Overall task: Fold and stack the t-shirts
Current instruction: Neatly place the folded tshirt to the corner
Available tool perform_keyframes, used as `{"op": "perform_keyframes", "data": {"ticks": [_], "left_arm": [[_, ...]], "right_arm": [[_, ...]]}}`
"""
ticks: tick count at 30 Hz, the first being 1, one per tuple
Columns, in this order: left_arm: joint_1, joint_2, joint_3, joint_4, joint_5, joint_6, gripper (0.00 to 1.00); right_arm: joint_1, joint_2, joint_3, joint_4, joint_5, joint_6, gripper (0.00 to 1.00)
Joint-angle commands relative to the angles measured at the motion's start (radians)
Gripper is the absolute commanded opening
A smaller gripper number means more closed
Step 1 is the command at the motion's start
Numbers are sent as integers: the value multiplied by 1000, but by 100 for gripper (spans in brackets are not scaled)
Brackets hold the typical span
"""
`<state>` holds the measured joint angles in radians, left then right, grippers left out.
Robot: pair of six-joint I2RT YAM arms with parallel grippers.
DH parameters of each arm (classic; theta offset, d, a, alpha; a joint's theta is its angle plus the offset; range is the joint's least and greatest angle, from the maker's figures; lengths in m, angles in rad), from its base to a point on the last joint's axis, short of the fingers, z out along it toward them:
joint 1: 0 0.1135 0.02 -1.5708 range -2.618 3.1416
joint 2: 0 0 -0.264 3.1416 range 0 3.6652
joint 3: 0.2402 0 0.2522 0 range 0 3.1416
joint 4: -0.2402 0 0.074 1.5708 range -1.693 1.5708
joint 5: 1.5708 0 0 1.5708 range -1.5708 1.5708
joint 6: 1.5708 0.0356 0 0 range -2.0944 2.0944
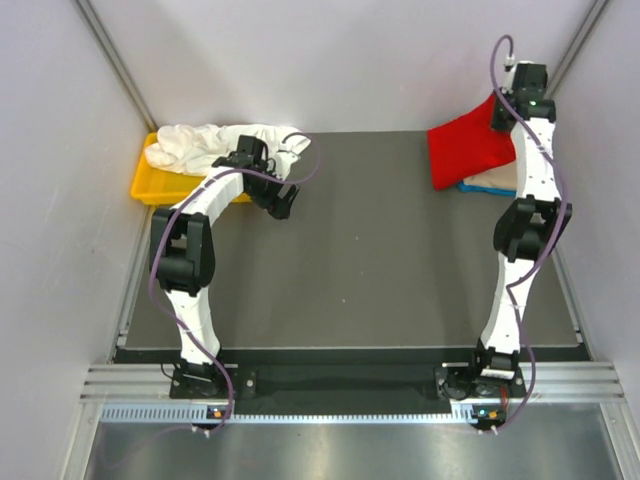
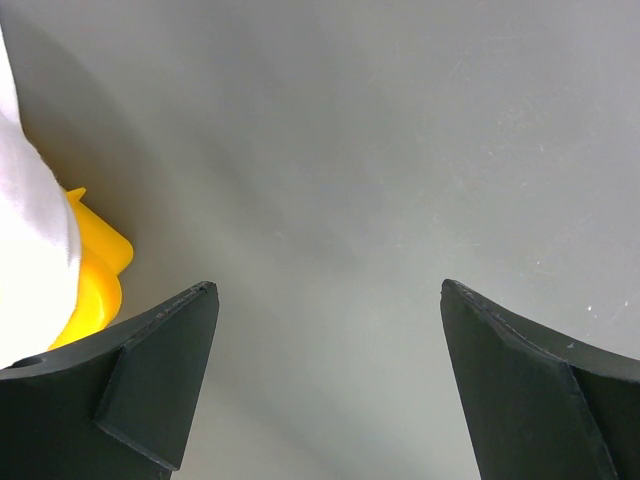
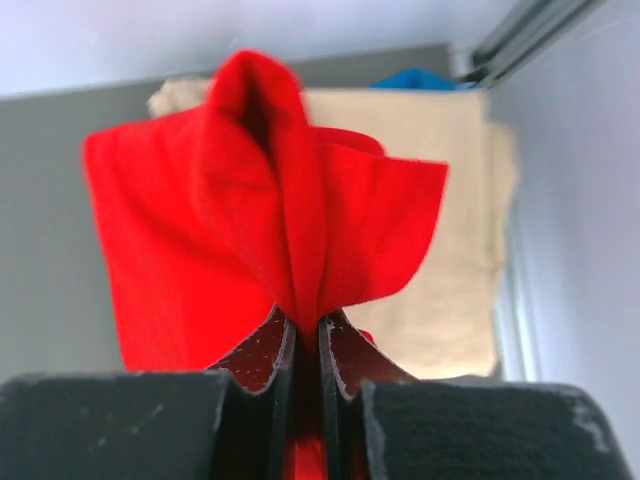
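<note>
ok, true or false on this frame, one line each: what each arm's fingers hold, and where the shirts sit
1. The right fingers are shut on the red t-shirt. True.
2. The left fingers grip the white t-shirt. False: they are open and empty over bare table, beside the yellow tray.
3. The white t-shirt lies folded flat mid-table. False: it is bunched up on the yellow tray at the far left.
4. A tan t-shirt lies behind the red one, with a blue t-shirt showing at its far edge. True.
</note>
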<state>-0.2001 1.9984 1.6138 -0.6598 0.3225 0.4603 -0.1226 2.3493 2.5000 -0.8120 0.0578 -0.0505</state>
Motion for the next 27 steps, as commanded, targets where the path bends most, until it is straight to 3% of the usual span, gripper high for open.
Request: {"op": "perform_keyframes", "data": {"ticks": [1, 11, 17, 24, 25, 27], "left_arm": [[-1, -52, 1, -4, -11, 18, 96], [-1, -30, -5, -9, -49, 17, 96], [-4, -16, -5, -26, -54, 21, 96], [-5, -3, 5, -38, -65, 20, 96], [-7, -4, 5, -37, -72, 21, 96], [-12, -4, 6, -38, -74, 21, 96]], "right_arm": [[-52, -82, 68, 63, -41, -6, 0], [-144, 2, 33, 155, -107, 12, 0], [-210, 39, -79, 284, -121, 67, 0], [-259, 131, -111, 336, -38, 96, 0], [-267, 136, -118, 353, -42, 109, 17], [-275, 149, -115, 359, -90, 109, 59]]}}
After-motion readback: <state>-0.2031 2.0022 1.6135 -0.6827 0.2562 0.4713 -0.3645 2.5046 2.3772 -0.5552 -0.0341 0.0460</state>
